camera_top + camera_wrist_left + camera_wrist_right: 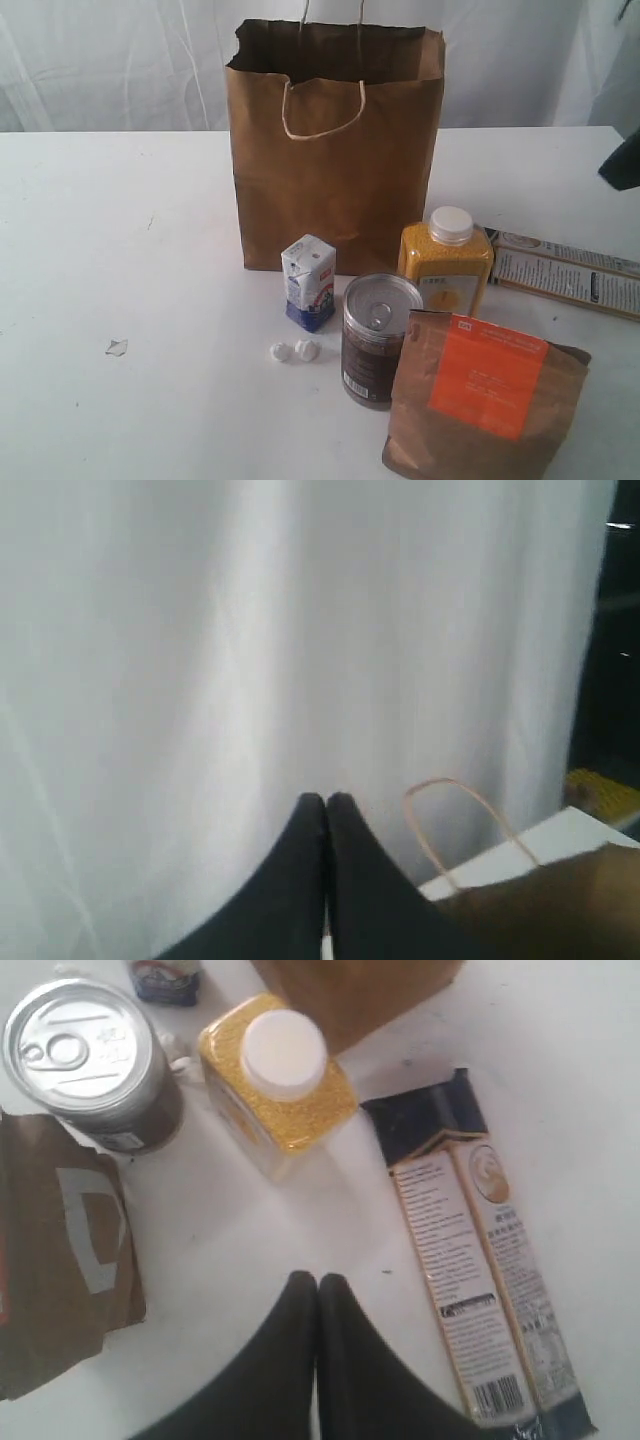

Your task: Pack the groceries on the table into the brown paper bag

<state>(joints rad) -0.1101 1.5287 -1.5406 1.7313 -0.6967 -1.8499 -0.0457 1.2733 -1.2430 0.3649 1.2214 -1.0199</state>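
Left tool (326, 802): fingers pressed together, nothing between them, hangs before white curtain (200, 630). Brown paper bag (545, 905) rim and cord handle (455, 815) near.

Right tool (317, 1282): clenched, empty, above bare tabletop (560, 1080), between orange-labelled brown pouch (60, 1260) and flat printed box (480, 1280).

Exterior view:
- Bag upright, open, top centre of frame.
- Small white-blue carton (308, 282) just before bag.
- Small white lumps (295, 351) below carton.
- Dark silver-topped can (380, 340) lower centre.
- White-capped yellow bottle (446, 265) right of centre.
- Pouch lower right.
- Box flat at right edge.
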